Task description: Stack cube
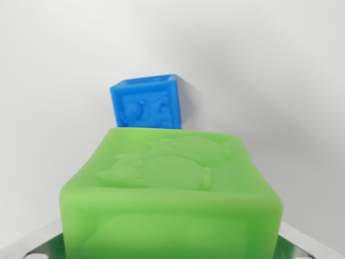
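Wrist view: a plain white surface (59, 81) fills the frame — no room beyond it. The green cube (172, 194) sits close, metal gripper (172, 249) parts flanking its base; it is clamped. The blue cube (146, 102) rests behind it.

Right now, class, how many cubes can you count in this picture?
2. A green cube fills the foreground near the camera; a blue cube sits behind it on the white surface. Others could be hidden behind the green one.

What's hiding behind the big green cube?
A blue cube sits behind the green cube on the white surface. Its bottom edge is covered.
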